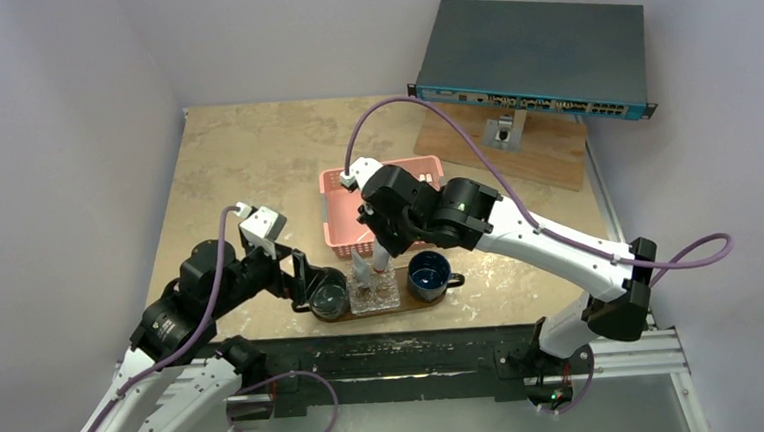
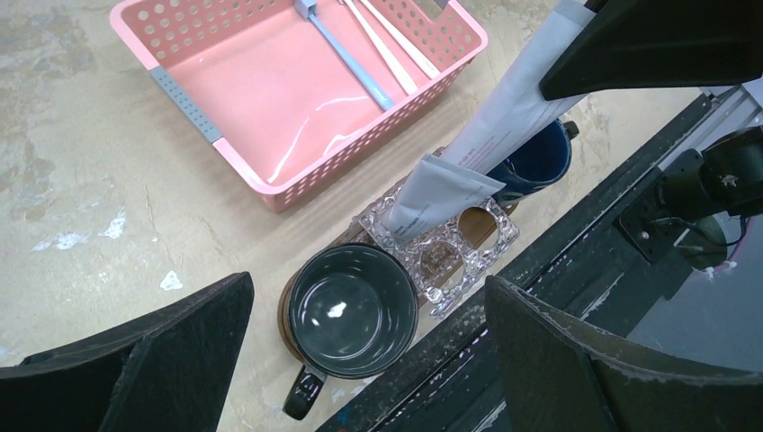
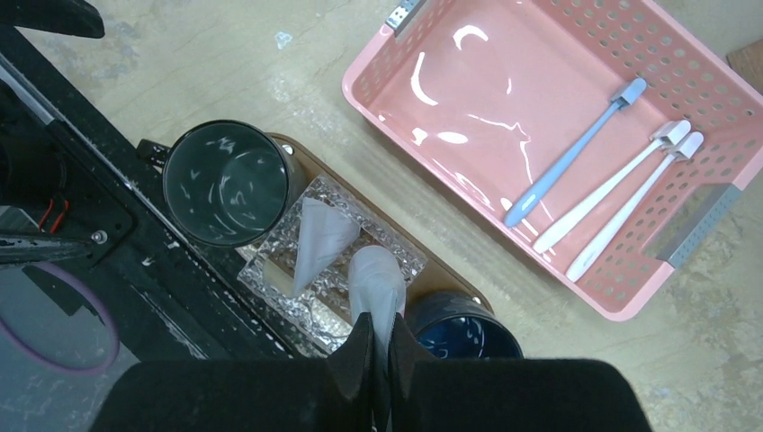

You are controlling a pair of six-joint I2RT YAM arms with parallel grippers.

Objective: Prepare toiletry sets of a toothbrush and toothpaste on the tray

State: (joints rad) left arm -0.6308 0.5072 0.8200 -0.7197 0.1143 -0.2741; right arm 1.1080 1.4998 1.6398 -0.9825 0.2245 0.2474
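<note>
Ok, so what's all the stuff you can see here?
table: 1, beige, under everything.
basket: 1, pink, behind the tray.
toothbrushes: 3, one blue, two white, in the basket.
tray: 1, brown, near edge.
holder: 1, clear, mid-tray.
mugs: 2, grey and blue, tray ends.
tubes: 2, grey-white, one standing in the holder, one held over it.
switch: 1, blue-grey, on a wooden board, far right.
left gripper: 1, black, open, by the grey mug.
right gripper: 1, black, shut on a tube.

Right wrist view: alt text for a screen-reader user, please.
The right fingers pinch a white toothpaste tube at a clear glass holder that holds another tube, on a brown tray between a grey mug and a blue mug. Upper right, a pink basket holds a blue toothbrush and two white toothbrushes.
</note>
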